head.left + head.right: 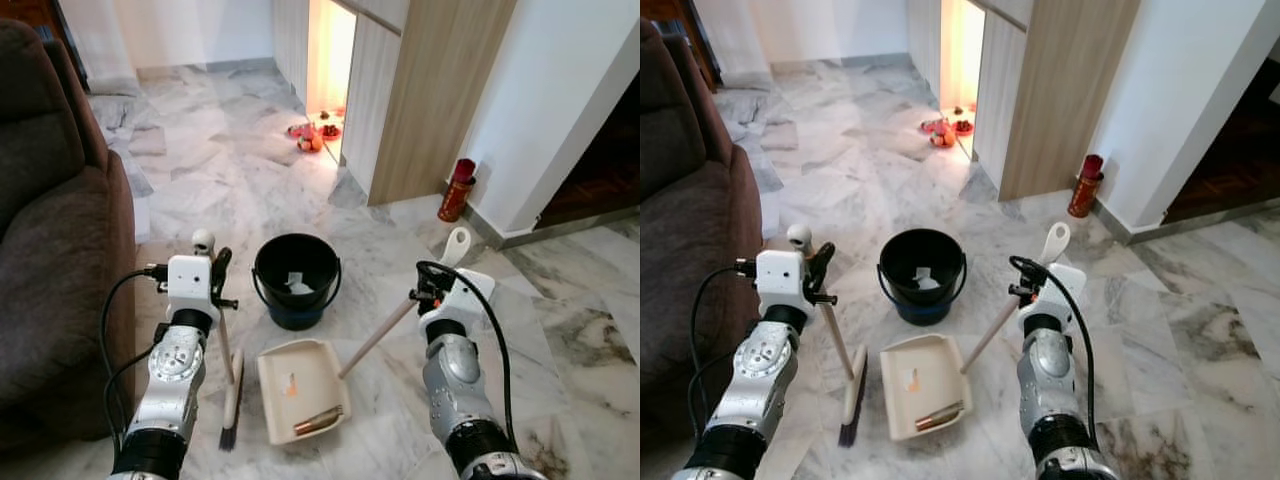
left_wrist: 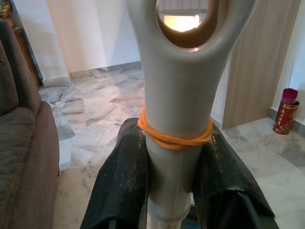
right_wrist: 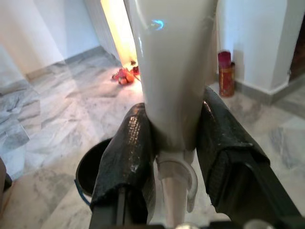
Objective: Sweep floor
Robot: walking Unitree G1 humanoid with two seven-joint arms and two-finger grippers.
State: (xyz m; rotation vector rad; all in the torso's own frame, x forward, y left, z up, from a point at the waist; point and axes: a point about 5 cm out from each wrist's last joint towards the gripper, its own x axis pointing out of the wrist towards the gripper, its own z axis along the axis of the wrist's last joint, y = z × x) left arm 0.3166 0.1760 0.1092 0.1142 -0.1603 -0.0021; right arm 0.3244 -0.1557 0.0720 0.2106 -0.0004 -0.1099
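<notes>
Clamping the broom, left gripper hides its handle.

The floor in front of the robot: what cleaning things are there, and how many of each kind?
Broom, held by the left gripper: 1
Dustpan, its handle held by the right gripper: 1
Black bucket: 1
Total: 3 cleaning things. Two bits of litter lie in the dustpan, and something white is in the bucket.
</notes>
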